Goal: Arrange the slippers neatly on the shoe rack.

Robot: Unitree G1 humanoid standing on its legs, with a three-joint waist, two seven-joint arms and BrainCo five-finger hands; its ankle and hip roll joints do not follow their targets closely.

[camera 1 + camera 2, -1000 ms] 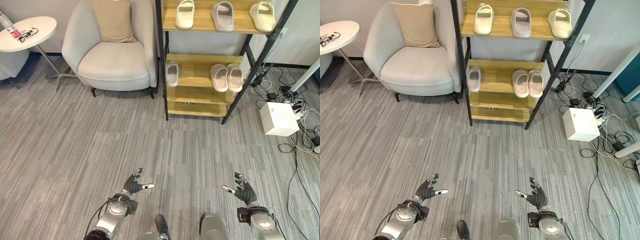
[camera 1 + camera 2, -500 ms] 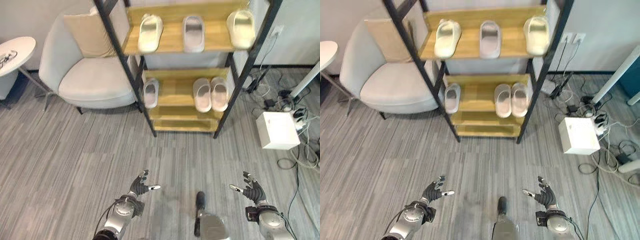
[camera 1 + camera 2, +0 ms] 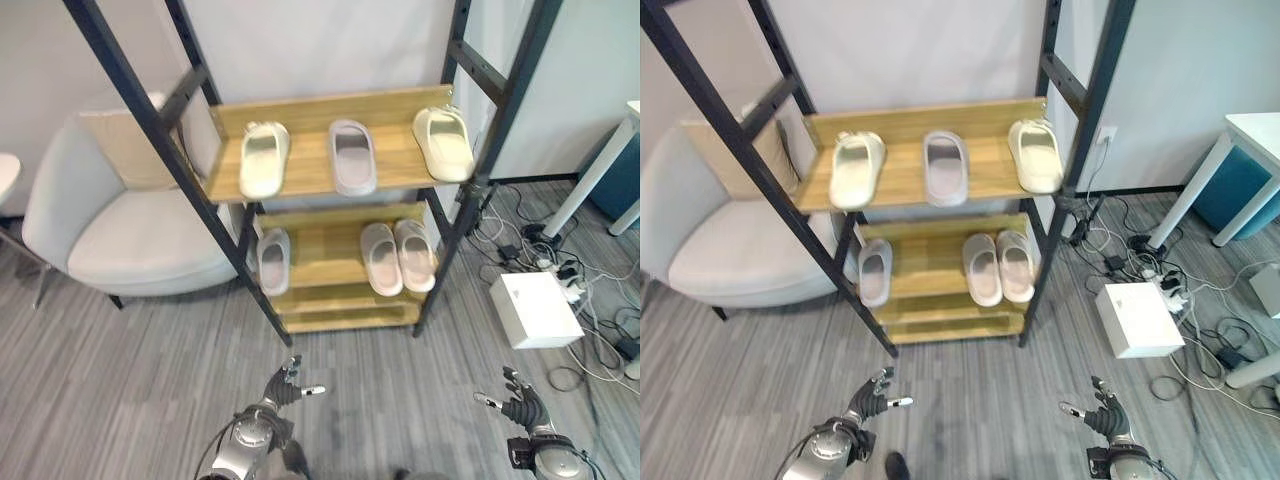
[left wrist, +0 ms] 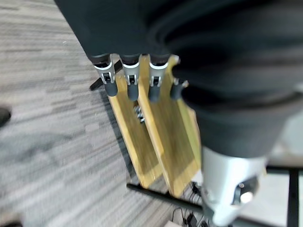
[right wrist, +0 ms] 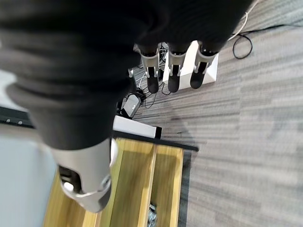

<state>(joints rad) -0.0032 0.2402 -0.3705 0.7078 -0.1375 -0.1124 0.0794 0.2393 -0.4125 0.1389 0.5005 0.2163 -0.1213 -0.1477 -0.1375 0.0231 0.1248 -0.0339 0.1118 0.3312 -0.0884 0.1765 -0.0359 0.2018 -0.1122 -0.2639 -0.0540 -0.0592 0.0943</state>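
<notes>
Six slippers are sitting on the shoe rack (image 3: 300, 175), none in either hand. On the upper wooden shelf, a cream slipper (image 3: 262, 158) is lying toward the left end, a grey slipper (image 3: 351, 157) near the middle, and a second cream slipper (image 3: 443, 143) at the right end, just beside the rack's black slanted post (image 3: 480, 160); all three are well apart from one another. On the shelf below, a single pale slipper (image 3: 273, 261) is lying at the left end, and a pair of pinkish slippers (image 3: 398, 256) is lying side by side, touching, toward the right. A lower plank of the rack is bare.

The left hand (image 3: 284, 381) is hovering high over the grey striped carpet (image 3: 120, 390), in front of the rack's left foot, fingers spread and relaxed, holding nothing. The right hand (image 3: 521, 406) is hovering over the carpet in front and to the right of the rack, fingers likewise straight and apart, holding nothing. Both hands are short of the shelves and higher than the lower ones.

Room for moving: open carpet is lying between the hands and the rack. A light armchair (image 3: 110, 240) with a tan cushion is standing just left of the rack, partly behind its left post. To the right, a white box (image 3: 535, 310) and a tangle of cables (image 3: 540, 235) are lying on the floor near the right hand.
</notes>
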